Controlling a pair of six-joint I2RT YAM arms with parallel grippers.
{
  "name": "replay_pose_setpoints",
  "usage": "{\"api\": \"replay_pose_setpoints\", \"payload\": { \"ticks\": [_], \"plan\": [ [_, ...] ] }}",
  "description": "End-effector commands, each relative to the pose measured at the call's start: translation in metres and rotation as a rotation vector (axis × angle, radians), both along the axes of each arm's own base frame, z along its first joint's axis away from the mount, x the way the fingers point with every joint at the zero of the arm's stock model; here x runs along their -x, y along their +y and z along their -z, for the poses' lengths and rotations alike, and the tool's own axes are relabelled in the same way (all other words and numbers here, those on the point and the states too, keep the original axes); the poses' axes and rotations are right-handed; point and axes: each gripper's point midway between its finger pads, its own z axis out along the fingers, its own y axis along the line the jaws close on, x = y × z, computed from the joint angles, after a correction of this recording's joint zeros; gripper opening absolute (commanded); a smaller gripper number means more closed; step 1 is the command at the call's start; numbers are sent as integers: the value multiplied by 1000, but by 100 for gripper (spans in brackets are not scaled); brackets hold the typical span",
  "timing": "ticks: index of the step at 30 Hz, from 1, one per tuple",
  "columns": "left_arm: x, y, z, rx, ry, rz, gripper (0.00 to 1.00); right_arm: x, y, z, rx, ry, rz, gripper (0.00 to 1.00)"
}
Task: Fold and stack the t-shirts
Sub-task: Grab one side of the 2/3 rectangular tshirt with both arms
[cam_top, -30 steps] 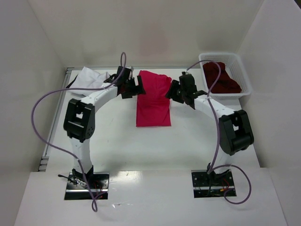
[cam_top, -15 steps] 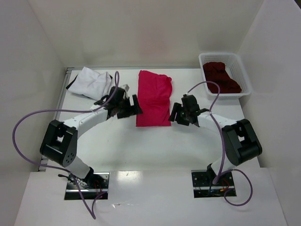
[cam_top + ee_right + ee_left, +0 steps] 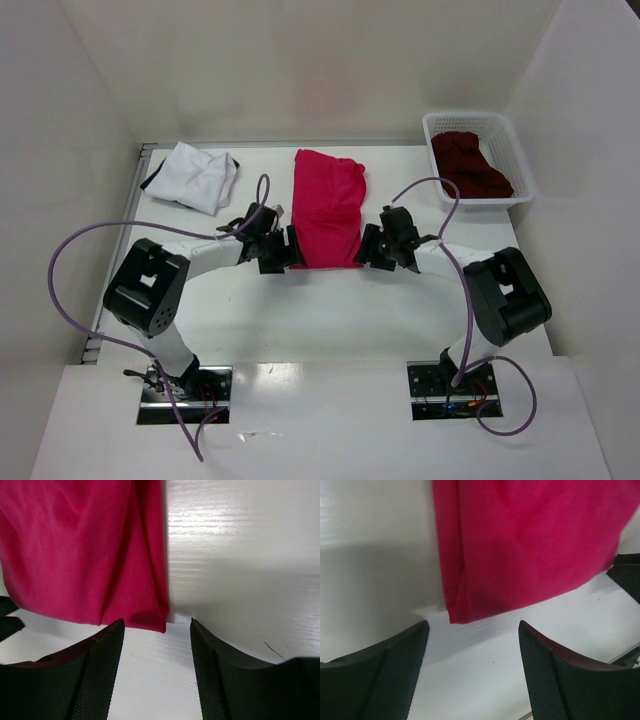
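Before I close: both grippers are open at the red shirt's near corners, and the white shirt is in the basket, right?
No: the top external view shows the maroon shirt in the basket; the white shirt lies on the table, far left. The left gripper and right gripper are open at the near corners of the red shirt.

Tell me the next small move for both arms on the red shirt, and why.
Probably ease both grippers forward onto the near corners of the red shirt, then close. The left gripper and right gripper both stand open, each with a near hem corner just ahead of it, nothing pinched yet; the shirt lies as a long strip, likely needing another fold.
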Motion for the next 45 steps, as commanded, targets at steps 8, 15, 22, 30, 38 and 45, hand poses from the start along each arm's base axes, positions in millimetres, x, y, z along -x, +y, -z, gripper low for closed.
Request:
{"api": "replay_pose_setpoints", "payload": {
  "ticks": [8,15,22,30,38,45],
  "plan": [
    [-13,-7,14,-3,1,-4,68,-20,14,10,-23,-31,7,50],
    [-20,-9,24,-15,31,-24,45,-20,17,21,-23,3,-5,31],
    [-24,-9,21,-23,27,-30,10,-16,16,24,-20,25,3,0],
    [2,5,2,-17,23,-51,0,24,7,15,-15,35,8,0],
    [49,-22,-31,-28,-14,-37,0,69,18,-16,-41,-10,-27,0],
    [104,-40,-71,19,-71,-65,0,98,5,-64,-144,-106,15,0]
  ]
}}
